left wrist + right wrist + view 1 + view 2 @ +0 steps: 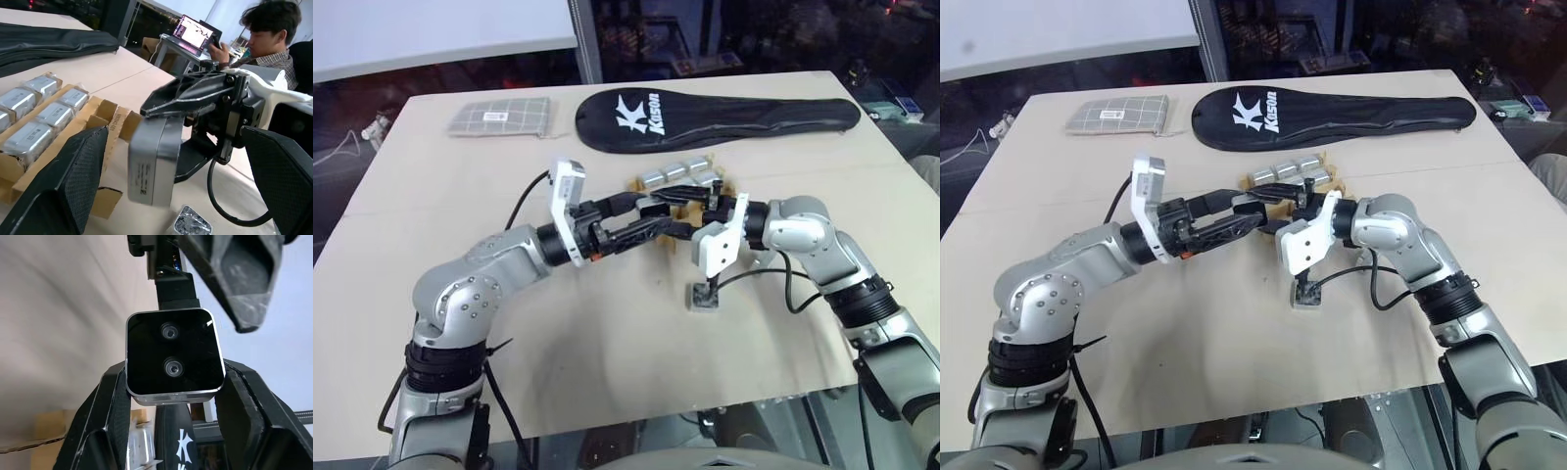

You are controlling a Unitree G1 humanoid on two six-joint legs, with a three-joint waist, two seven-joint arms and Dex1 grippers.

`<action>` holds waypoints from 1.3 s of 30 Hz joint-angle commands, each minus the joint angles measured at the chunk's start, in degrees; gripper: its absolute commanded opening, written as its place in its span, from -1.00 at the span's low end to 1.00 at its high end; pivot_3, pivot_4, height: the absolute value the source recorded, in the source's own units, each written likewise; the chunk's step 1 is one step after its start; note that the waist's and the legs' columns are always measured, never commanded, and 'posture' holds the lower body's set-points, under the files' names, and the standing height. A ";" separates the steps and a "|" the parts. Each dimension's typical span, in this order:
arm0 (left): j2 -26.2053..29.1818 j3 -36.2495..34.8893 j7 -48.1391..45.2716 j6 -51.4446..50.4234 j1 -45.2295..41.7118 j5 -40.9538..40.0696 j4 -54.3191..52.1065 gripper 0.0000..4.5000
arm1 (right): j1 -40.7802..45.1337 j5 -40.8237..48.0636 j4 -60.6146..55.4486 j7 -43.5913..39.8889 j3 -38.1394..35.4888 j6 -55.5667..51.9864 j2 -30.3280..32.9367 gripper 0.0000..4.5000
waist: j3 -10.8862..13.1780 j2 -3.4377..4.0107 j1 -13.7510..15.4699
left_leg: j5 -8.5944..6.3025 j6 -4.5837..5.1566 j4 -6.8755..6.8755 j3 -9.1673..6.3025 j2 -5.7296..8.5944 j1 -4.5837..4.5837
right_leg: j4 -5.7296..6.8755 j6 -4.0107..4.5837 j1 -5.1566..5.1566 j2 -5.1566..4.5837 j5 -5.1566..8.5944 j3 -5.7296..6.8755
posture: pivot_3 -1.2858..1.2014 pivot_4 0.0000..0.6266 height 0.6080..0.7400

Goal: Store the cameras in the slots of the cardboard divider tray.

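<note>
**Ana:** Pale wooden table (607,333) under both arms, dark room behind, a person at a laptop (193,34) in the left wrist view; how far along would you say we are?

**Ben:** Partway, by my reading; the cardboard divider tray (105,115) sits mid-table just beyond the grippers, and several cameras (36,110) already lie in its slots, silver and wrapped in clear film; I can't count the free slots, since the arms cover part of the tray.

**Ana:** And the one in hand?

**Ben:** The right gripper (171,396) is clamped on a camera (172,355), held above the table just in front of the tray; its black face with two lenses shows in the right wrist view; the left gripper (171,171) stands wide, fingers either side of that camera without touching it, so it looks like a hand-over or a re-grip, not yet a slotting.

**Ana:** Anything left on the table?

**Ben:** One small grey item (705,296) lies nearer the robot, below the right gripper; it may be another camera, but I cannot tell.

**Ana:** Writing?

**Ben:** The black racket cover (724,116) at the far edge carries a white "K" and "Kason"; the grey checked pouch (499,117) has a white label, unreadable; the held camera's side bears fine print, also unreadable.
</note>
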State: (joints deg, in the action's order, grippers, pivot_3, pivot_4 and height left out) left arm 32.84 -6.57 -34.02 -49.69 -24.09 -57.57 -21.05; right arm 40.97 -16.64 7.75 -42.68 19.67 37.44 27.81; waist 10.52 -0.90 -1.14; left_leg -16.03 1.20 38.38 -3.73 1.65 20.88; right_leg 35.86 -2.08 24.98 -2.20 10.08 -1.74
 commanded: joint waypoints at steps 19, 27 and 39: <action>6.07 0.85 -7.93 -5.01 0.12 -0.86 0.96 -0.68 | 1.12 1.01 0.06 1.60 -0.10 1.78 0.79 -0.16 | 0.00 -0.01 0.12 | 0.00 0.00 0.00 0.00 -0.01 -0.01 | 0.02 0.00 0.00 0.04 0.00 -0.01 | 0.03 -0.52 1.00; 7.86 2.60 -11.62 -6.84 -0.62 -1.36 2.64 -0.68 | 1.04 1.33 0.10 0.63 0.24 1.42 1.82 -0.16 | 0.00 -0.01 0.11 | 0.00 0.00 0.00 0.00 -0.01 0.00 | 0.01 0.01 0.01 0.04 0.00 -0.01 | 0.03 -0.52 1.00; 0.22 6.26 -11.63 6.03 -5.10 11.59 9.01 -0.68 | -12.68 19.40 -16.07 -6.28 -6.91 -22.88 9.10 0.93 | 0.00 -0.05 0.92 | 0.00 0.01 0.01 -0.05 0.02 0.10 | -0.05 0.01 0.00 -0.01 0.00 0.02 | 0.03 -0.52 1.00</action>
State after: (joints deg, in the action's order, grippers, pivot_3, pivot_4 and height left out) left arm 33.95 -0.07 -45.84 -47.53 -27.93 -48.40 -12.75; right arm 30.59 -3.93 -2.34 -47.29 16.40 21.30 35.54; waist 10.52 -0.95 -0.22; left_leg -16.05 1.23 38.39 -3.82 1.70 20.99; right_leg 35.80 -2.07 24.97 -2.26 10.08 -1.68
